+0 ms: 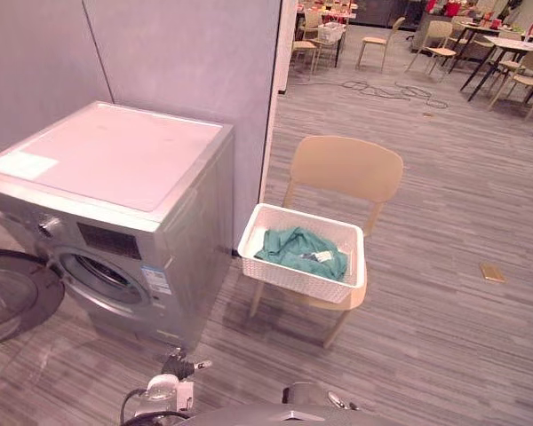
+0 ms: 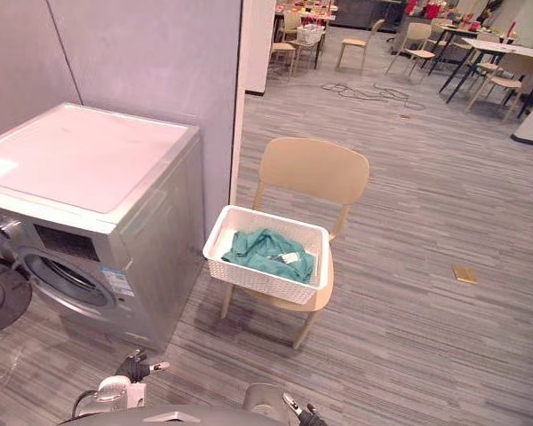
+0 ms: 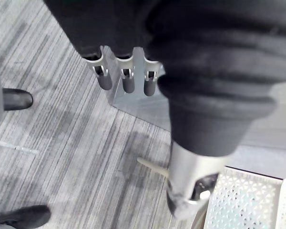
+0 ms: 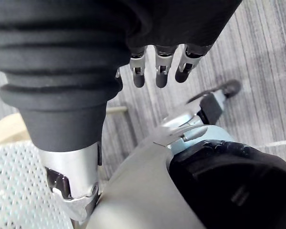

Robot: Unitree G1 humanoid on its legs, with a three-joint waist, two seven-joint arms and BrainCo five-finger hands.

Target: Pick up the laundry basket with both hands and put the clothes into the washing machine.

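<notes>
Sitting on the seat of a beige moulded plastic chair (image 1: 345,167) is the white perforated plastic laundry basket (image 1: 302,284), upright and open at the top. It covers most of the seat, and the seat's front edge shows just beneath the basket's near wall. Inside it lies a crumpled heap of teal-green clothes (image 1: 298,251), spread across the bottom and reaching toward the wall nearest the chair's back.

The left robot hand (image 3: 127,81) hangs over the grey wood-grain floor (image 1: 426,337) with its fingers straight and released, grasping nothing. The basket's white lattice wall shows past its thumb, apart from it. The right robot hand (image 4: 161,71) is likewise released, fingers straight and empty, with a patch of the same white lattice beside its thumb and no contact between them.

Just beside the chair, on the robot's left, stands the silver-grey front-loading washing machine (image 1: 107,169) with a flat pale top. Its round dark glass door (image 1: 13,293) is swung open toward the robot. A grey partition wall (image 1: 178,62) rises behind the machine. A small flat tan object (image 1: 492,272) lies on the floor well apart from the chair, on the robot's right. Pale chairs and dark-legged tables (image 1: 506,44) stand far across the room.
</notes>
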